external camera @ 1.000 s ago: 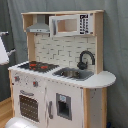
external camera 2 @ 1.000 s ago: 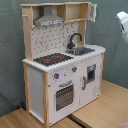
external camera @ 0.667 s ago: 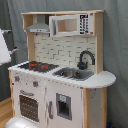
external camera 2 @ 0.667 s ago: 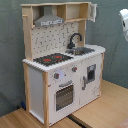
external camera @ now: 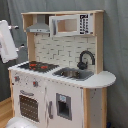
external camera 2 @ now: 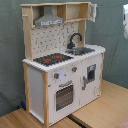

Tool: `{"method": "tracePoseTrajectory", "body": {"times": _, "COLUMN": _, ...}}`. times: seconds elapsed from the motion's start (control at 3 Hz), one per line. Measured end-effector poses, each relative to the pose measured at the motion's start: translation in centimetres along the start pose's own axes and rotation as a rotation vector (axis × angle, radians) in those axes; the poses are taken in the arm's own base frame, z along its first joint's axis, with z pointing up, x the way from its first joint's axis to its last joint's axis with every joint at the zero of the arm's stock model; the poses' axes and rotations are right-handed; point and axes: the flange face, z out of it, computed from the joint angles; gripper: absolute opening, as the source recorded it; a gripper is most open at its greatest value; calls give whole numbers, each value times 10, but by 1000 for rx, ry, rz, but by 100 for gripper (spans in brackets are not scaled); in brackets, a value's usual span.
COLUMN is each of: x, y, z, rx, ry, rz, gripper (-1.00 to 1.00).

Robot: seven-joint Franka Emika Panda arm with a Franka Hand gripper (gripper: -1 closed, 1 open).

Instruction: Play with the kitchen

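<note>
Your arm (external camera: 7, 40) is moving beside the kitchen (external camera: 60, 80), which stands on the wooden table (external camera 2: 100, 107), nothing touched, and whether its tool is clenched you cannot tell.

Arm (external camera: 7, 41) cut off by both exterior views' edges; claw seen.

I see soft, even light in both exterior views, everything slightly blurred, no glare, only faint shadows.
</note>
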Motion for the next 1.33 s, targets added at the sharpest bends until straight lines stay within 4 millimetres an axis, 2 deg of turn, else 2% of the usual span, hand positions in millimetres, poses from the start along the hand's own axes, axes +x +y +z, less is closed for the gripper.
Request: {"method": "tracePoseTrajectory", "body": {"times": 1.33, "x": 17, "y": -13, "z": 107, "rx": -97, "ry": -137, "rz": 217, "gripper": 100}}
